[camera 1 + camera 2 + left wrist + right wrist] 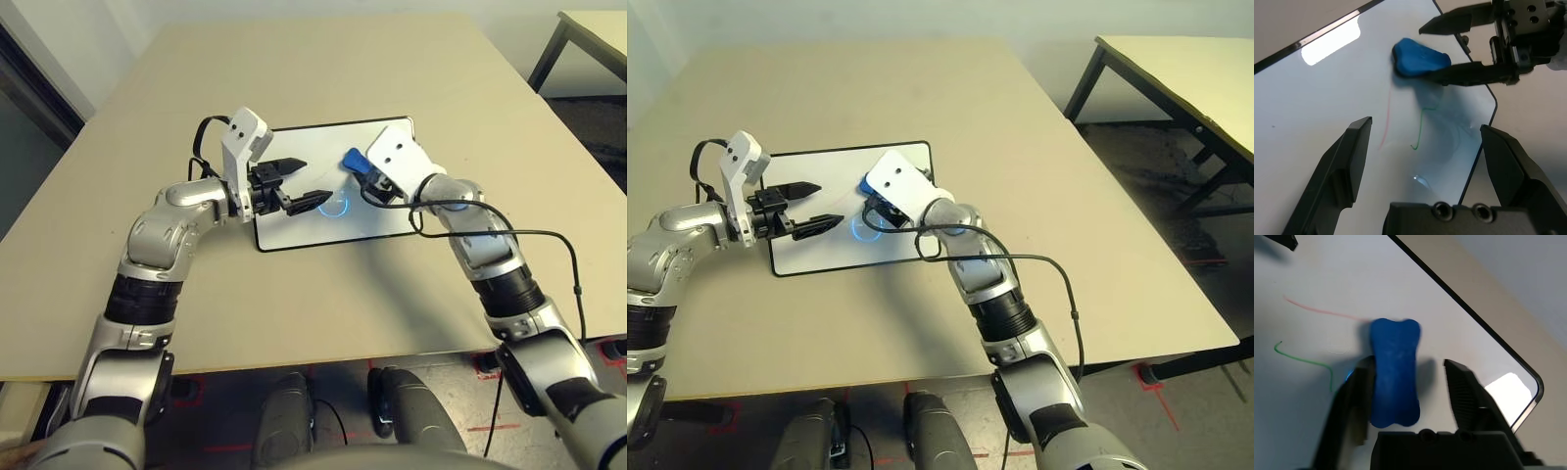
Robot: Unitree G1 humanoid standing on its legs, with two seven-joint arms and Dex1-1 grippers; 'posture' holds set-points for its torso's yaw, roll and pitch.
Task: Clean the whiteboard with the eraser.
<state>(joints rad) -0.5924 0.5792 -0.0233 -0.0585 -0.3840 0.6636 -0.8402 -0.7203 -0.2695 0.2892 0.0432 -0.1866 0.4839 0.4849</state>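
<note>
The whiteboard (294, 227) lies flat on the table (323, 78), and the eraser (1394, 370) sits on its surface near the far right part of the board, just beside a faint pink stroke (1322, 311) and a green squiggle (1305, 361). The right gripper (1408, 394) is down at the eraser with its fingers on either side of it. One finger looks to be touching the blue block, but there is a clear gap between the block and the other finger, so I would call the jaws partly open around it rather than clamped; the blur on the fingers makes me slightly unsure of that contact. The left gripper (299, 182) hovers over the near left part of the board with its two black fingers spread wide and nothing between them.

To my eye the step in hand is the grasp of the eraser, with the wiping itself not yet begun, since the pen marks and the bluish ring (338, 206) near the board's centre are plainly there. The next move calls for the right fingers to close squarely on the eraser's narrow waist, then press it flat and sweep it across the strokes. The left arm seems well placed to steady the board's edge if it slides
</note>
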